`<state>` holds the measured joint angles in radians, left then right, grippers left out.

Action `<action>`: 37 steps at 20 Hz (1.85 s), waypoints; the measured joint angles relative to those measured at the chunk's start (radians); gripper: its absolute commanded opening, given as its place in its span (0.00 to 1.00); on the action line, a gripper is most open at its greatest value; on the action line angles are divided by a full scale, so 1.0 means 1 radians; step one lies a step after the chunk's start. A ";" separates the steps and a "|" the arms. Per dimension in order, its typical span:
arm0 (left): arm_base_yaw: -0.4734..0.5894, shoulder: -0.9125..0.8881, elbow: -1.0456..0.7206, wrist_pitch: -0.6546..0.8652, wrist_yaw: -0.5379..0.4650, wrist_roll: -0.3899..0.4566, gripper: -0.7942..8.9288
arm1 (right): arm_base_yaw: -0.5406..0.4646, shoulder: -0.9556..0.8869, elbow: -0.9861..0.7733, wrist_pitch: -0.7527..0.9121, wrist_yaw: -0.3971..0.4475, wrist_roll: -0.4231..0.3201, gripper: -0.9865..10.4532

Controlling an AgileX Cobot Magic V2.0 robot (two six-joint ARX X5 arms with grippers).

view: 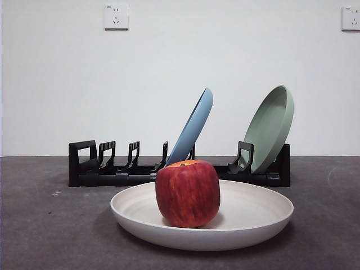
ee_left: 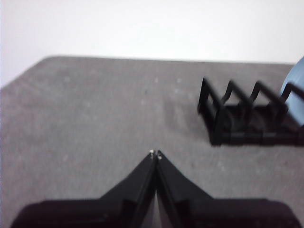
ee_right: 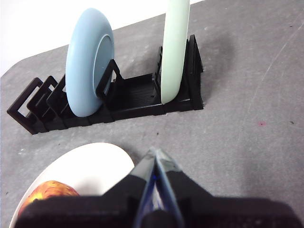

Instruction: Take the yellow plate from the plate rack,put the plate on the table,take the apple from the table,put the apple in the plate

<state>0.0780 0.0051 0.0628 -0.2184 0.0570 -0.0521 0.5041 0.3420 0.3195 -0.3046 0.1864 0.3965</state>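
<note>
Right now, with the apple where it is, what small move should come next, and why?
Probably none beyond keeping both arms back. The apple already sits inside the yellow plate, which lies flat on the table in front of the plate rack. The left tool and right tool are shut and hold nothing, so the task looks finished.

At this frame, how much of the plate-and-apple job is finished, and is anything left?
It looks complete. The yellow plate lies flat on the table, out of the plate rack, and the apple sits in it. Nothing is in hand: the left gripper and right gripper are both shut and empty. The light blue plate and sage green plate stand in the rack.
</note>
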 measured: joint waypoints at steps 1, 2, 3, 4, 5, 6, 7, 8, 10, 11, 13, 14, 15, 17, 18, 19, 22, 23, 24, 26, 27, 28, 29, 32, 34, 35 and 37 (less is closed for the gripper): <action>0.000 0.000 -0.014 -0.001 0.000 0.000 0.08 | 0.000 0.000 0.000 0.000 0.000 0.000 0.09; 0.000 0.000 -0.026 0.000 0.002 0.000 0.08 | 0.000 0.000 0.000 0.000 0.000 0.000 0.09; 0.000 0.000 -0.032 0.001 0.003 0.000 0.08 | 0.000 0.000 0.000 0.000 0.000 0.000 0.09; 0.000 0.000 -0.034 0.005 0.003 0.001 0.08 | 0.000 0.000 0.000 0.000 0.000 0.000 0.09; 0.000 0.000 -0.034 0.005 0.002 0.003 0.08 | 0.000 0.000 0.000 0.000 0.000 0.000 0.09; 0.000 0.000 -0.034 0.005 0.001 0.008 0.08 | 0.000 0.000 0.000 0.000 0.000 0.000 0.09; 0.000 0.000 -0.034 0.005 -0.001 0.009 0.08 | 0.000 0.000 0.000 0.000 0.000 0.000 0.09; 0.000 0.000 -0.034 0.006 -0.001 0.011 0.08 | 0.000 0.000 0.000 0.000 0.000 0.000 0.09; 0.000 0.000 -0.034 0.006 -0.001 0.011 0.08 | 0.000 0.000 0.000 -0.001 0.000 0.000 0.09; 0.000 0.000 -0.034 0.006 -0.001 0.012 0.08 | 0.000 0.000 0.000 0.000 0.000 0.000 0.09; 0.000 0.000 -0.034 0.006 -0.001 0.015 0.08 | 0.000 0.000 0.000 0.000 0.000 0.000 0.09; 0.000 -0.001 -0.034 0.006 -0.001 0.015 0.08 | 0.000 0.000 0.000 0.000 0.000 0.000 0.09; 0.000 0.000 -0.034 0.007 -0.001 0.015 0.08 | 0.000 0.000 0.000 -0.001 0.000 0.000 0.09; 0.000 0.000 -0.034 0.007 -0.001 0.015 0.08 | 0.000 0.000 0.000 0.000 0.000 0.000 0.09; 0.000 0.000 -0.034 0.007 -0.001 0.015 0.08 | 0.000 0.000 0.000 0.000 0.000 0.000 0.09; 0.000 0.000 -0.034 0.007 -0.001 0.015 0.08 | 0.000 0.000 0.000 -0.001 0.000 0.000 0.09; 0.000 0.000 -0.034 0.007 -0.001 0.015 0.08 | 0.000 0.000 0.000 0.000 0.000 0.000 0.09; 0.000 -0.001 -0.034 0.007 -0.001 0.015 0.08 | 0.000 0.000 0.000 -0.001 0.000 0.000 0.09; 0.000 0.000 -0.034 0.007 -0.001 0.015 0.08 | 0.000 0.000 0.000 0.000 0.000 0.000 0.09; 0.000 0.000 -0.034 0.007 -0.001 0.015 0.08 | 0.000 0.000 0.000 0.000 0.000 0.000 0.09; 0.000 0.000 -0.034 0.007 -0.001 0.015 0.08 | 0.000 0.000 0.000 -0.001 0.000 -0.001 0.09; 0.000 0.000 -0.034 0.007 -0.001 0.015 0.08 | 0.000 0.000 0.000 -0.001 0.000 -0.014 0.09; 0.000 0.000 -0.034 0.007 -0.001 0.015 0.08 | 0.000 0.000 0.000 0.000 0.000 -0.047 0.09; 0.000 0.000 -0.034 0.007 -0.001 0.015 0.08 | -0.016 -0.031 0.000 -0.016 -0.004 -0.175 0.09; 0.000 0.000 -0.034 0.007 -0.001 0.016 0.08 | -0.096 -0.091 0.000 -0.019 -0.060 -0.261 0.09; 0.000 0.000 -0.034 0.007 -0.001 0.016 0.08 | -0.151 -0.124 -0.003 -0.018 -0.103 -0.288 0.09; 0.000 0.000 -0.034 0.007 -0.001 0.016 0.08 | -0.259 -0.196 -0.022 -0.019 -0.162 -0.326 0.09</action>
<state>0.0780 0.0048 0.0284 -0.2111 0.0559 -0.0364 0.2455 0.1463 0.2974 -0.3233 0.0242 0.0704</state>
